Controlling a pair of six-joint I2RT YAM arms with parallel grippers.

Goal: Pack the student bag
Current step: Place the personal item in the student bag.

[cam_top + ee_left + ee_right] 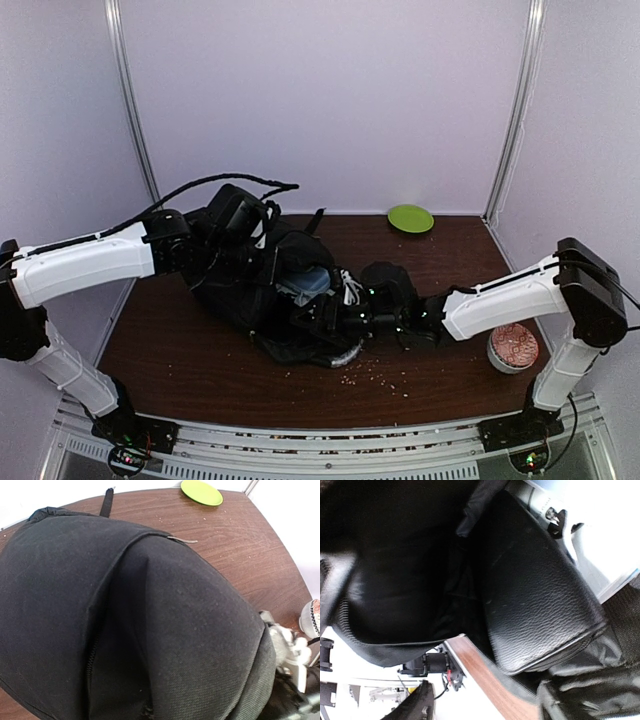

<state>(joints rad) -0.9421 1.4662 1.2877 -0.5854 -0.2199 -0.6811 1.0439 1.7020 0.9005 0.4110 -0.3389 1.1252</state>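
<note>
The student bag (250, 290) is a large black soft bag lying mid-table with its mouth facing right. My left gripper (252, 232) is at its raised rear top. In the left wrist view black bag fabric (150, 620) fills the frame, hides the fingers, and folds in toward them. My right gripper (378, 302) is at the bag's mouth. In the right wrist view a slim black textured case (540, 600) lies in the opening against the bag lining (395, 580). The right gripper (487, 697) has its dark fingers spread wide at the bottom edge, nothing pinched between them.
A green plate (410, 218) sits at the back of the table. A patterned bowl (513, 348) stands by the right arm's base. Crumbs (375, 376) are scattered before the bag. Something pale blue (308, 282) and something white (350, 288) show at the bag's mouth.
</note>
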